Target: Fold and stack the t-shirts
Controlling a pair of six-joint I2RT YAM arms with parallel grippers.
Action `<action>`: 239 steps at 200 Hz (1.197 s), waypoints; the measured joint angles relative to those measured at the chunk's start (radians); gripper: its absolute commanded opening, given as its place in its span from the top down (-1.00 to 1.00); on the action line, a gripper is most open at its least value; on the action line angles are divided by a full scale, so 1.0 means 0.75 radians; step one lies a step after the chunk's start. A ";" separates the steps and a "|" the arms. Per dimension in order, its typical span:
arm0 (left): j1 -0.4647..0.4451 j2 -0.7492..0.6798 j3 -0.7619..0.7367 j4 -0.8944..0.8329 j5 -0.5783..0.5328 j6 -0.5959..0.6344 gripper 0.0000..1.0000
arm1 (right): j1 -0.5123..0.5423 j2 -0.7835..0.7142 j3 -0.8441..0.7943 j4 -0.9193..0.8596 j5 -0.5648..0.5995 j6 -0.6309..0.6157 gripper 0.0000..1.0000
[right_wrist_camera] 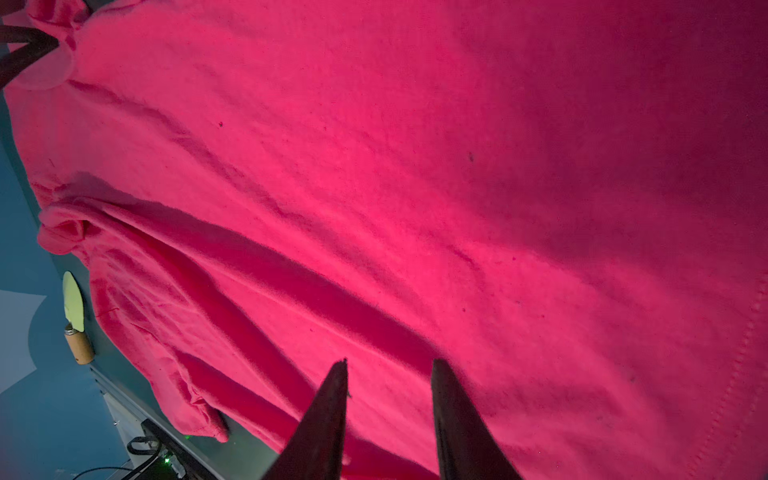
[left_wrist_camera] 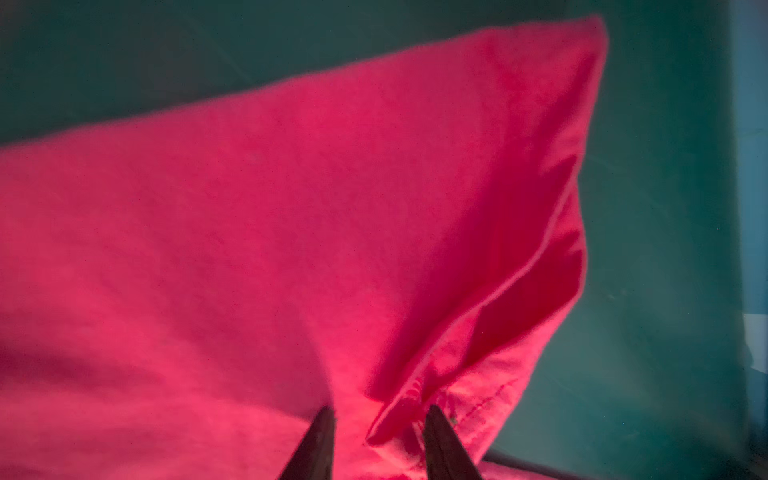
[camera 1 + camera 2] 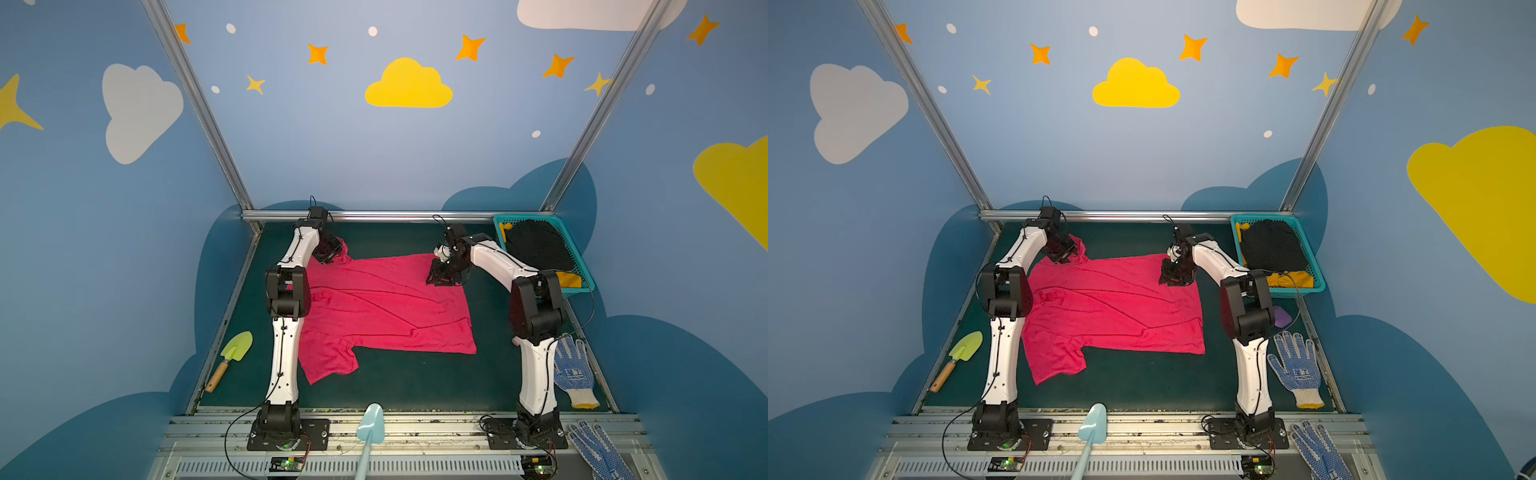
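A bright pink-red t-shirt [image 3: 386, 307] [image 3: 1113, 307] lies spread on the dark green table in both top views, with one sleeve toward the front left. My left gripper [image 3: 328, 257] [image 2: 380, 409] is at the far-left sleeve, which stands up a little; its fingertips are apart with a fold of the sleeve hem between them. My right gripper [image 3: 438, 280] [image 1: 388, 361] hovers low over the shirt's far-right corner, its fingers apart over flat cloth. A black t-shirt [image 3: 536, 245] and a mustard-yellow one [image 3: 567, 279] lie in the teal basket [image 3: 582, 286].
A green trowel [image 3: 235, 353] lies at the left table edge and a light blue scoop [image 3: 370, 428] at the front. Blue-dotted white gloves [image 3: 575, 374] [image 3: 598, 453] lie at the right. The basket stands at the back right corner. A rail runs along the back.
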 measured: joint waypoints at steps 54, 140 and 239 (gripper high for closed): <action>-0.018 0.002 0.000 0.043 0.058 -0.021 0.57 | -0.001 -0.001 -0.023 0.028 -0.011 0.004 0.26; -0.040 0.141 0.156 0.190 0.201 -0.070 0.56 | -0.001 -0.001 -0.075 0.049 -0.038 0.028 0.27; -0.092 0.238 0.231 0.506 0.358 -0.187 -0.24 | -0.001 -0.001 -0.084 0.063 -0.059 0.036 0.27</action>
